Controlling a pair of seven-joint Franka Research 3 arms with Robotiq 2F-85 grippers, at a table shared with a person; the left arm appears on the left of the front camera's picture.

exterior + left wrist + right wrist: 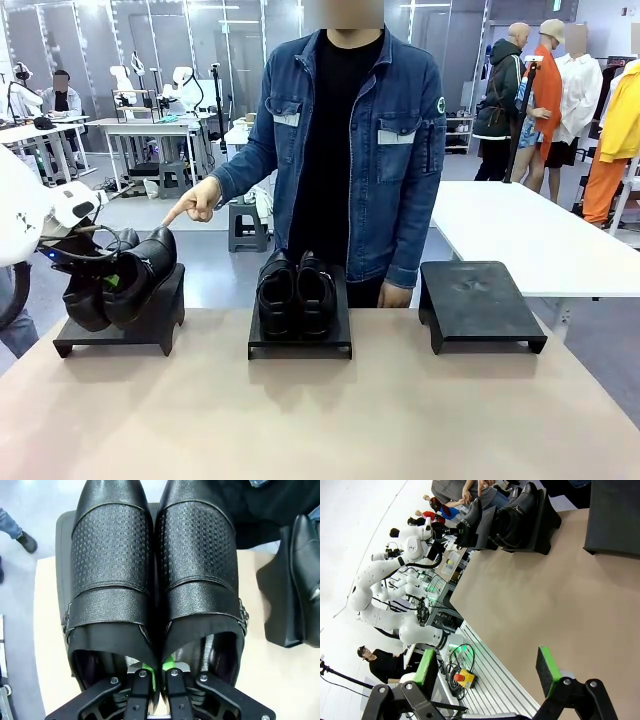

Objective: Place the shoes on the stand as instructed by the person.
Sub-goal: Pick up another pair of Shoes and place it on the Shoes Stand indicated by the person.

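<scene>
Left hand (pixel 156 680): clenched, pinching together the inner collar walls of the left pair of shoes (pixel 125 275), one green pad inside each ankle opening.
Right hand (pixel 487 672): released, pads wide apart, nothing between them, hanging over bare worktop (pixel 330 410) well apart from the middle stand.
Held pair: on the left stand (pixel 120 320), to the robot's left of the middle stand (pixel 300 335); heels toward the hand, toes tipped up and pointing away toward the far edge. Whether the soles rest fully on the stand cannot be told.
Second pair (pixel 296 290): sitting side by side on the middle stand, toes away from the robot.
Right stand (pixel 480 300): to the right of the middle stand, nothing on it.
Person's hand (pixel 197 200): index finger pointing down at the left stand, just beyond the held pair.
Risk, tipping: if the hand lets go while the toes are raised, the pair may rock or roll off the stand's front edge.
Risk, splitting: the grip is on soft leather only; one shoe could slip free and drop.
Risk, snagging: pulling back before the pads clear the openings could drag both shoes off.
Risk, contact: the pointing finger is near the toes; any forward push could meet it.
</scene>
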